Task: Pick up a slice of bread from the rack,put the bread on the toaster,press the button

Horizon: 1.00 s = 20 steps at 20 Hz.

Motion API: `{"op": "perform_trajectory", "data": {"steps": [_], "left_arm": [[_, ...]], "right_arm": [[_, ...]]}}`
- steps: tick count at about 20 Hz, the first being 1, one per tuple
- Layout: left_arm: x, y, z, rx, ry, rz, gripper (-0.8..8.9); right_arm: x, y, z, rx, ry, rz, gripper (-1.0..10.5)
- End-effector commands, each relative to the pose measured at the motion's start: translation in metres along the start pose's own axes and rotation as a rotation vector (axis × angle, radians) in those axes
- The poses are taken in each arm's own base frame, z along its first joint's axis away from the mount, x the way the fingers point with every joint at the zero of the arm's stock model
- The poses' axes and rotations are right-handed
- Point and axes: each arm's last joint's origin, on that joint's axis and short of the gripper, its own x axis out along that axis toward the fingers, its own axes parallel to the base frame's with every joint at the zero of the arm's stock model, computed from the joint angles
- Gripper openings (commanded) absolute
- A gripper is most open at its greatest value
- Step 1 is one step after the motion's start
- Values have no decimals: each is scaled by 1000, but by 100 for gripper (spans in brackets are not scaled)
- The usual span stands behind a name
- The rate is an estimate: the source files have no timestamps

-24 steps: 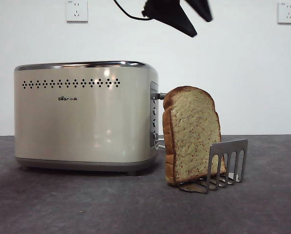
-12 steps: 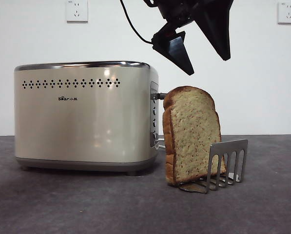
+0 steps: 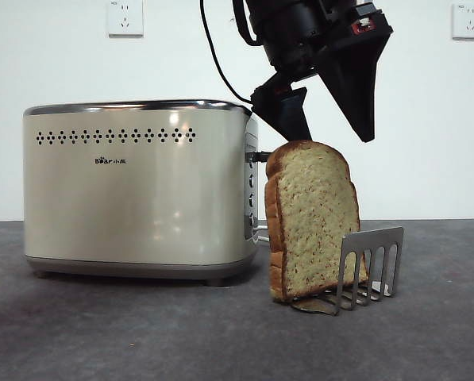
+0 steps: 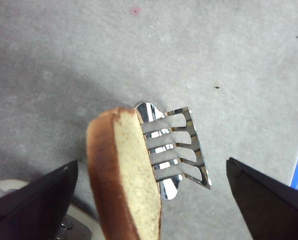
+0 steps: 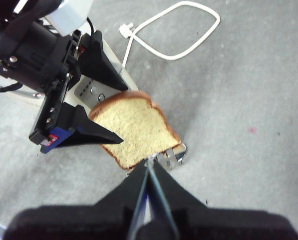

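Bread upright in the rack beside the toaster.
The slice of bread [image 3: 312,218], thick and wholegrain with brown crust and speckled tan crumb, stands on edge in the rack [image 3: 369,268], leaning slightly toward the toaster [image 3: 140,190]. The low shiny steel rack shows its finger-like bars in front of the slice's lower corner. The cream toaster stands just beside it, and the button [image 3: 260,156] protrudes from its end panel near the slice's top.

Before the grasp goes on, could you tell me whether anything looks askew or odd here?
Only the bread: it leans in the rack toward the toaster rather than standing upright. The open left claw straddles its top. Nothing looks spilled or damaged.
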Motion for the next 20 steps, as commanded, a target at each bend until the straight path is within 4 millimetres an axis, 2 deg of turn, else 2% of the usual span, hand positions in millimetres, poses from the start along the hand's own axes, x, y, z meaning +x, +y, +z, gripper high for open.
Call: {"op": "perform_trajectory", "data": {"steps": [1,7,10,12,15,16,20], "left_arm": [[11,1,0,-5,31,9,370],[11,1,0,-5,30,9,351],[12,-2,1,3,30,7,227],[12,-2,1,3,30,7,109],[12,-2,1,3,31,5,46],[12,-2,1,3,31,5,-9],[11,-4,0,3,47,-1,-8]], "right_arm": [[-1,1,0,-7,4,1,0],[-1,1,-1,-6,12,0,0],[-1,1,-1,-7,13,0,0],[-1,1,-1,-7,14,0,0],[-1,0,-2,-11,17,-1,0],[-1,0,-2,-11,19,-1,0],[-1,0,-2,-10,21,-2,0]]}}
